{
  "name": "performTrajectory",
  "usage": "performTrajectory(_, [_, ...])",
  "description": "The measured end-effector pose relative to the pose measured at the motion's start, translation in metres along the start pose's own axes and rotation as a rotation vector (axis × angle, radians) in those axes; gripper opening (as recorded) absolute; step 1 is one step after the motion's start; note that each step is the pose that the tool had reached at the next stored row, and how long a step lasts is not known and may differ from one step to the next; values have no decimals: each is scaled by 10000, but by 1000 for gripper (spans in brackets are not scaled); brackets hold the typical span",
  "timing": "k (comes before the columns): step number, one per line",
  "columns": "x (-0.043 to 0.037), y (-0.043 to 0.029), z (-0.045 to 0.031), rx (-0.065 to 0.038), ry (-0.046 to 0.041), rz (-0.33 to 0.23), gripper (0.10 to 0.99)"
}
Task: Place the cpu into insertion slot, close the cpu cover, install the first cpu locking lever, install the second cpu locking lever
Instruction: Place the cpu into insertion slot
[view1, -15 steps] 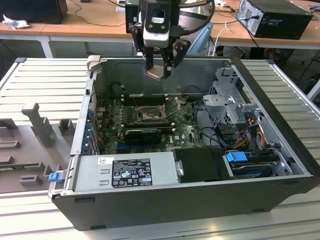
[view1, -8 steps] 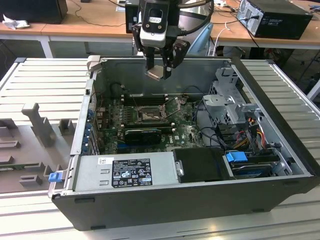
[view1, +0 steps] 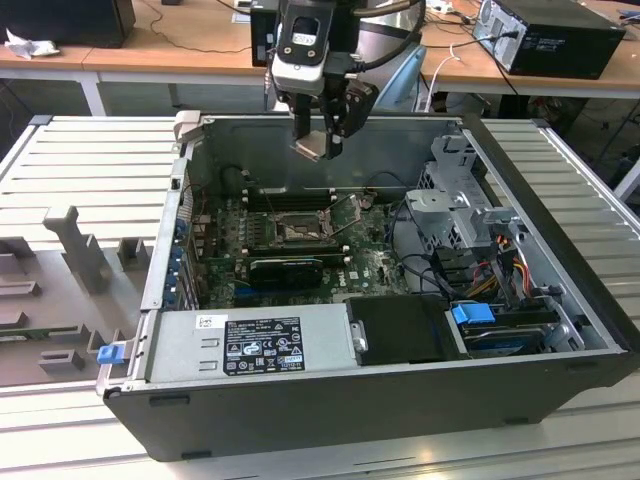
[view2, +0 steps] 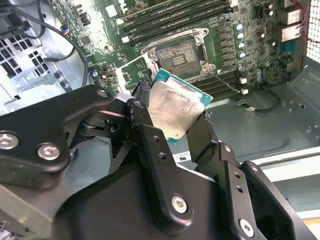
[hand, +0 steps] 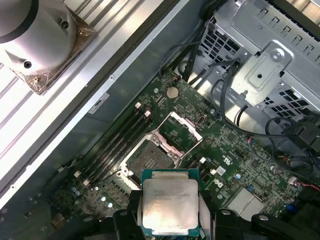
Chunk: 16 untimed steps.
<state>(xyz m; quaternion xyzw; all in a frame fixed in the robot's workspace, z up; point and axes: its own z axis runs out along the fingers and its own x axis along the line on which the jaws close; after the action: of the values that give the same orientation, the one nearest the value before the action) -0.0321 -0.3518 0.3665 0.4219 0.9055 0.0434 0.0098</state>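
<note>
cpu (hand: 169, 202) is clamped in the pincer (view2: 175, 114). The black fingers (view2: 142, 107) bear on two opposite edges, and the pale metal lid faces the first wrist view with a green rim round it. My guess is the edge grip is there to keep the underside contacts untouched.

In the exterior view the cpu (view1: 312, 147) hangs above the open case (view1: 330, 400), well apart from the motherboard (view1: 375, 268), and it looks tilted, not flat.

insertion slot (hand: 150, 157) is bare, with the dark contact field exposed and nothing seated. cpu cover (hand: 178, 131) is swung up off the slot, so the opening is free from above. A thin locking lever (view2: 225, 81) angles out beside the slot and looks unlatched.

My read: we're on step one, with the chip not yet in. The case lies on its side on the slatted tabletop (view1: 90, 150), which puts the board face-up for a top-down approach.
</note>
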Motion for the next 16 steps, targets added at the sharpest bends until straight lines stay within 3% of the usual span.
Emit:
performTrajectory(11, [0, 0, 7, -17, -102, 1081, 537])
performTrajectory(16, [0, -1, 15, -26, -194, 2041, 537])
